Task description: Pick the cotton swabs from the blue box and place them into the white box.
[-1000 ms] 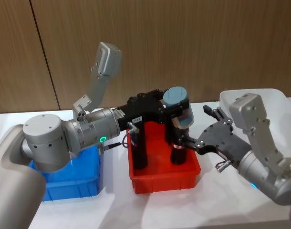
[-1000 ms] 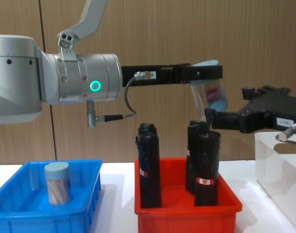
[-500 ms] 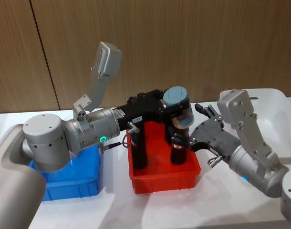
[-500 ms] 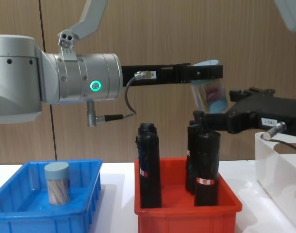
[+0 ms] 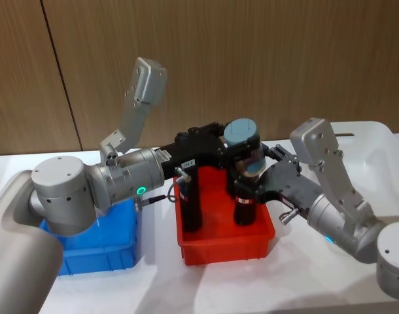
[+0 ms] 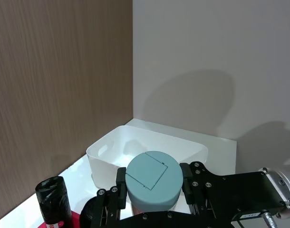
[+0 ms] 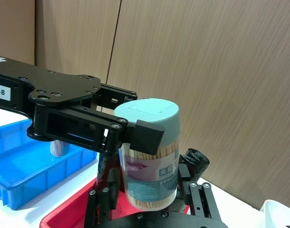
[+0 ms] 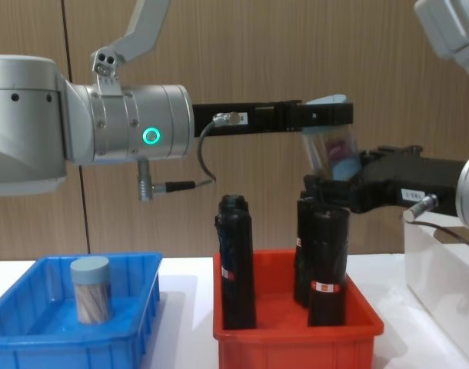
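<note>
Cotton swabs jar [image 5: 241,134] high over red bin [image 5: 225,247] in head view, clamped in left tool [image 5: 244,157]; right tool [image 5: 252,190] close at its base. Left wrist view: pinched from both sides under grey-blue lid, white box [image 6: 107,154] beyond. Right wrist view: fingers [image 7: 202,198] spread apart, flanking jar base, not closed. Chest view: second jar [image 8: 91,288] upright in blue box [image 8: 142,307].

Brown wood-grain wall panelling [image 5: 252,59] stands behind the white worktop [image 5: 154,288]; a plain pale wall [image 6: 207,57] meets it at a corner.
</note>
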Available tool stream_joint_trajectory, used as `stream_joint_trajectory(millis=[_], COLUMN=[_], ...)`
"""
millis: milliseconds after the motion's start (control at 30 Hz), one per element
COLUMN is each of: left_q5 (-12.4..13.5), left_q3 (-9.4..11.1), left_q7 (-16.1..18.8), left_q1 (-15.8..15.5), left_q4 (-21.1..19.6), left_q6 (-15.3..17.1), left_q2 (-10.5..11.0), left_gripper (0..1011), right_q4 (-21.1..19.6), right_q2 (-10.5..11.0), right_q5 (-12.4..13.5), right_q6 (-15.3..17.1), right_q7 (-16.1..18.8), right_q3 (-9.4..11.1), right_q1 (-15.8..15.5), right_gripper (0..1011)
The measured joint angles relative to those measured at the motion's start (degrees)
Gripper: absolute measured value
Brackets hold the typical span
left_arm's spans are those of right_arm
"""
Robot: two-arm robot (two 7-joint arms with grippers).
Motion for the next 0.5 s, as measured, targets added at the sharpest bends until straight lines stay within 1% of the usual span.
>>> stream_joint_trajectory(millis=[67,200,367,467,500], left_q5=[0.00,0.01,0.01,-0.02,-0.02], left_q3=[0.00,-0.01,-0.04,-0.03,0.00], left_q7=[0.00,0.01,0.07,0.05,0.03], left_q1=[0.00,0.00,0.00,0.00,0.02], left_q4=[0.00,0.00,0.00,-0.01,-0.01], left_q6=[0.00,-0.01,-0.05,-0.06,-0.03], left_q2=[0.00,0.00,0.00,0.00,0.00], left_gripper=[671,671,670,693,734], right_q4=[0.37,0.86,1.28,1.46,1.48], right_q2=[-0.13,-0.30,-0.41,-0.45,-0.44], right_q5=[0.00,0.07,0.25,0.32,0.35], right_q6=[-0.09,-0.24,-0.37,-0.42,-0.47], right_q7=[0.02,0.05,0.08,-0.06,-0.17], right_q3=[-0.01,-0.01,-0.01,0.08,0.12], right_q1=[0.27,0.70,1.05,1.26,1.33], right_gripper=[719,634,628,628,628])
